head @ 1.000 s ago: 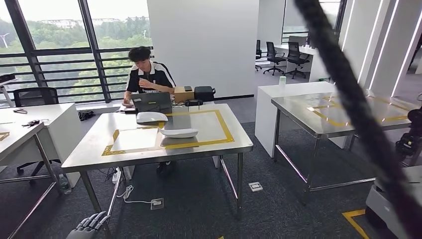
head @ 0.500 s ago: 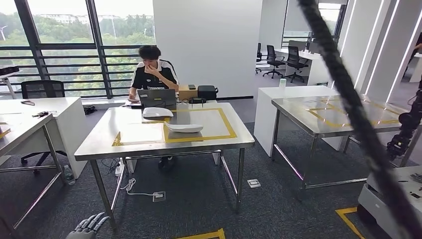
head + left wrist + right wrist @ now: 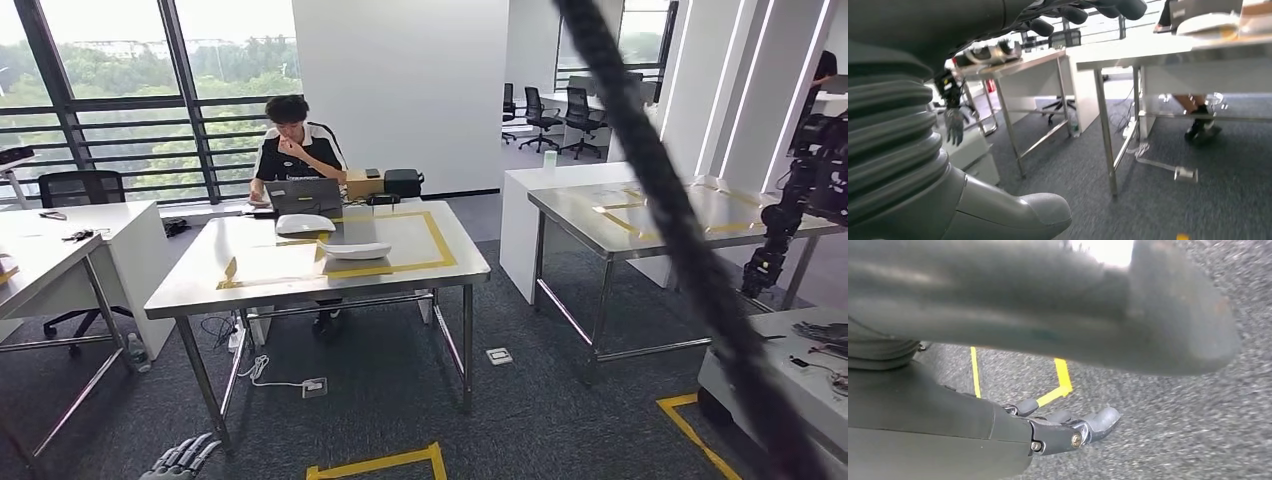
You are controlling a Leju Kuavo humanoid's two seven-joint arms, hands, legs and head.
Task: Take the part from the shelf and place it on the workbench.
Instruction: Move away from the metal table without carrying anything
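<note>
The near white part [image 3: 357, 249] lies flat on the steel desk [image 3: 200, 290], towards the middle of its top. It is inside the yellow tape frame [image 3: 445, 250] marked on the desk. Its long axis runs along the desk's near edge, with one tapered end pointing to the desk's left end. It is a shallow, smooth, pale shell, long and rounded, with a soft shadow under it. A second white part [image 3: 305, 224] of a similar shape lies further back on the desk, by its far edge. Its long axis runs the same way, and it sits just in front of an open laptop [image 3: 304, 195]. Behind the desk's far edge sits a person [image 3: 295, 150] in a dark and white shirt. The lettering across the chest is too small to read. A cardboard box [image 3: 364, 186] and a black bag [image 3: 403, 183] stand at the far edge of the desk, to the right of the laptop. The left hand [image 3: 180, 458] hangs low in front of the desk's near left leg, well apart from both parts. Its fingers are spread and it holds nothing. The right hand [image 3: 1013, 427] hangs over grey carpet crossed by yellow floor tape [image 3: 1064, 375]. Its dark fingers [image 3: 1098, 421] are stretched loosely forward, apart from the thumb, with nothing between them. A thick dark cable [image 3: 680, 240] slants across the head view to the right of the desk. Beyond it stands a second steel desk [image 3: 680, 232], also marked with yellow tape.
</note>
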